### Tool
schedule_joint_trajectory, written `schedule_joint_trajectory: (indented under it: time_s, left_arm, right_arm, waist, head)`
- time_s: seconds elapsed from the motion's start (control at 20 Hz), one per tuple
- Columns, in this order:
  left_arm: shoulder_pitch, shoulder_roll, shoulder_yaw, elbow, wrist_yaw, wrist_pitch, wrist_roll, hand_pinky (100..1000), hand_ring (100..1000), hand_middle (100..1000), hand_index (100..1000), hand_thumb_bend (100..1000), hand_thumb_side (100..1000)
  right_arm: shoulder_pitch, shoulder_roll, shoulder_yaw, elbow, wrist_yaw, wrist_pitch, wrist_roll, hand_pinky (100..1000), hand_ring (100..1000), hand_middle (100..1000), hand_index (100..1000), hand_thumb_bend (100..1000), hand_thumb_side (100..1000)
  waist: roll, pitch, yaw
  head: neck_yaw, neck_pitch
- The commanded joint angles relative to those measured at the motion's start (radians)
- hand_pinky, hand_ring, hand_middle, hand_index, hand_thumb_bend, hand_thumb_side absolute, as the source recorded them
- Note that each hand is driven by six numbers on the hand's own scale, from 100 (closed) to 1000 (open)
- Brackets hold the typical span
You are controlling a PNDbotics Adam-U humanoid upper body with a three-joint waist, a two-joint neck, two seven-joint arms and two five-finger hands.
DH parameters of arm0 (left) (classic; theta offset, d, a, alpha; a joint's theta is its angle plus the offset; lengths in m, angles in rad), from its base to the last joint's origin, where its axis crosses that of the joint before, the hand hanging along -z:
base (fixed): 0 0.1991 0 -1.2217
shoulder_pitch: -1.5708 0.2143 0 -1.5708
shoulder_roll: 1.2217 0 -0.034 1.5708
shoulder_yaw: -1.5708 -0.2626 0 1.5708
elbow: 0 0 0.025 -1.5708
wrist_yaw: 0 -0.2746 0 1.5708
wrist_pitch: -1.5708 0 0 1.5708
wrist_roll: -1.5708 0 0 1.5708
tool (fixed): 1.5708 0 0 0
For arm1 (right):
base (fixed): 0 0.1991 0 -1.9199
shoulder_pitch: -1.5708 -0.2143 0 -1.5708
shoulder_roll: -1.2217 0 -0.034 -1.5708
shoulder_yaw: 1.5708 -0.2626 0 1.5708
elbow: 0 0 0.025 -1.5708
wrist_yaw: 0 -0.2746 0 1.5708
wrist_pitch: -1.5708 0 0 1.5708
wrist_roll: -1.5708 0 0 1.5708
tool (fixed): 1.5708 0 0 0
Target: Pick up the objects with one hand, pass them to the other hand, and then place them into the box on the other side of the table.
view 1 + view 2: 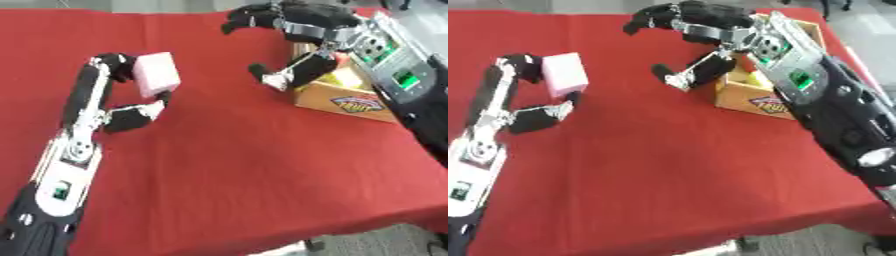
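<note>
Well, the left hand (131,85) has the pink block (157,74) pinched between its fingers (118,62) above and its thumb below, and it holds the block up off the red surface (245,165), turned toward the middle. That looks like an offer: the block faces the other arm so it can be taken without the two hands crowding each other.

The right hand (697,37) hangs over the far side of the surface, next to the cardboard box (750,102). Its fingers are spread and partly curved with nothing in them, the thumb pointing down toward the cloth, like a hand ready to receive. The two hands are still well apart, so I'd judge the pass has not yet happened.

The box sits at the robot's right, partly under the right forearm, and something yellow and something red show inside it. Its place there explains the handover: the right hand only needs a short swing to drop the block in.
</note>
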Motion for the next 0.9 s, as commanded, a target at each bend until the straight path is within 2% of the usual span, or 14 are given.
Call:
schedule_joint_trajectory:
  time_s: [0.05, 0.35, 0.6, 0.9]
  left_arm:
    - [-0.031, -0.019, -0.002, 0.011, -0.010, -0.010, 0.016, 620, 577, 451, 459, 100, 231]
    - [-0.049, -0.037, -0.007, 0.033, -0.055, -0.023, 0.036, 621, 577, 449, 459, 100, 219]
    - [-0.071, -0.057, 0.000, 0.075, -0.086, -0.023, 0.063, 620, 574, 447, 459, 100, 222]
    - [-0.101, -0.082, -0.004, 0.108, -0.106, -0.034, 0.081, 621, 575, 447, 460, 100, 225]
  right_arm:
    - [-0.021, -0.007, -0.007, 0.010, 0.018, -0.001, 0.005, 965, 1000, 847, 975, 100, 238]
    - [-0.032, 0.007, -0.001, 0.010, 0.023, 0.007, 0.003, 998, 1000, 860, 996, 100, 235]
    - [-0.036, 0.019, 0.010, -0.013, -0.004, 0.022, 0.049, 1000, 1000, 892, 1000, 100, 226]
    - [-0.043, 0.026, 0.009, -0.005, -0.003, 0.026, 0.088, 1000, 1000, 903, 1000, 100, 229]
  waist:
    - [0.001, -0.023, 0.002]
    - [-0.005, -0.015, 0.001]
    - [-0.015, -0.007, -0.008]
    - [-0.015, -0.002, -0.004]
  head:
    - [-0.014, -0.004]
    - [-0.018, -0.003]
    - [-0.020, 0.001]
    - [-0.033, -0.002]
